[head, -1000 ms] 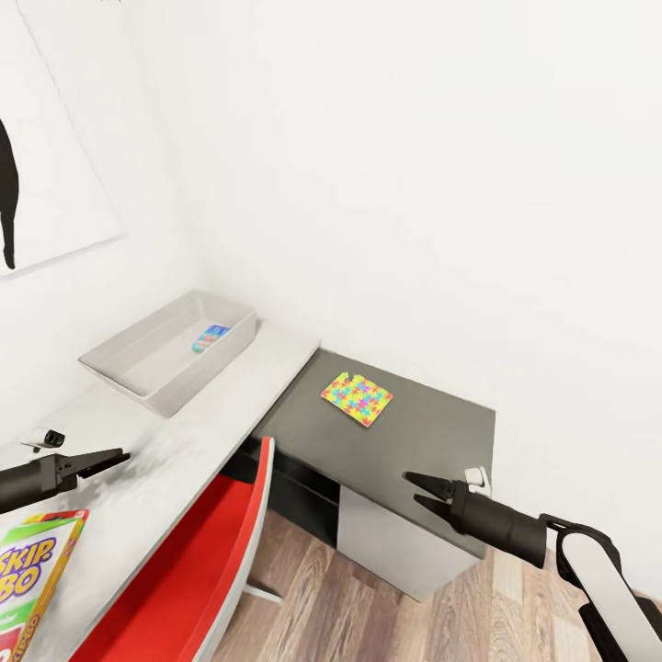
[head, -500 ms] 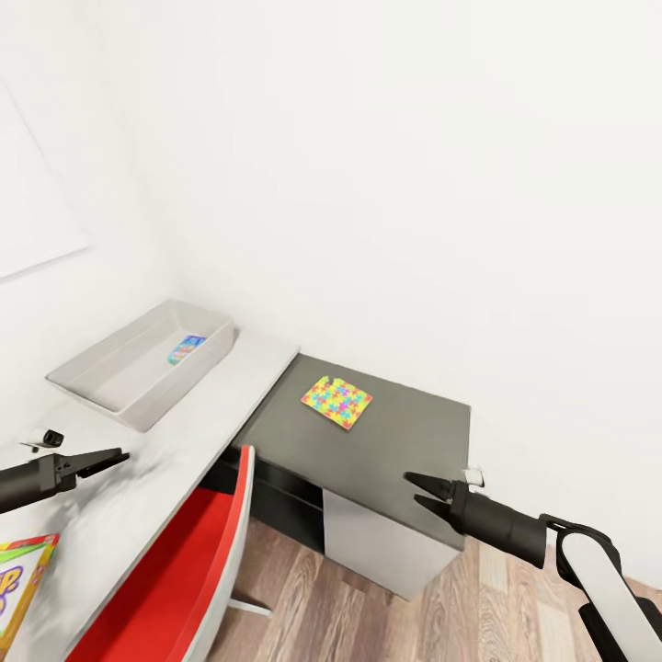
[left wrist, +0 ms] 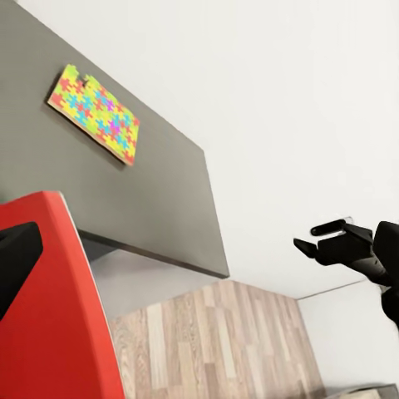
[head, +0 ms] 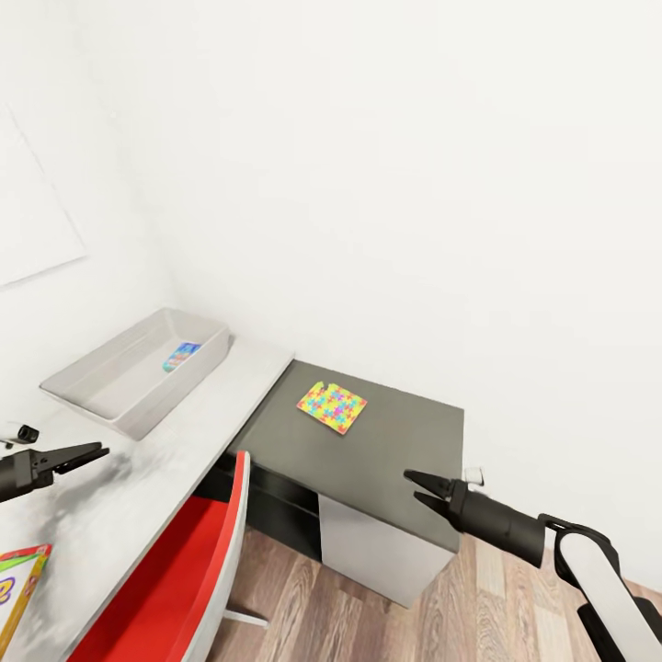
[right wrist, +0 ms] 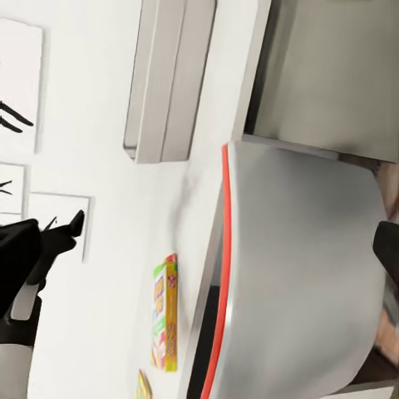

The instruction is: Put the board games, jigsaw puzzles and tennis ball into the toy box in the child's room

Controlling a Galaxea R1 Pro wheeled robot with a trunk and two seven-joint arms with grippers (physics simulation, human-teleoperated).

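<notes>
The light grey toy box stands on the pale grey part of the table, with a small blue flat box lying inside it. One mosaic jigsaw puzzle lies flat on the lower dark grey top. The Skip-Bo board game rests on the pale top near its front edge. My left gripper hovers open over the pale top, short of the toy box. Past the dark top's front corner, my right gripper hangs open and holds nothing.
A red chair with a grey back is pushed in under the desk between my arms. White walls close in behind the desk, with a white poster panel at the left. Wood-plank floor lies below.
The camera has swung, so the whole desk has slid left in the picture. My left gripper has drawn back a little to the left. The right gripper holds its place.
</notes>
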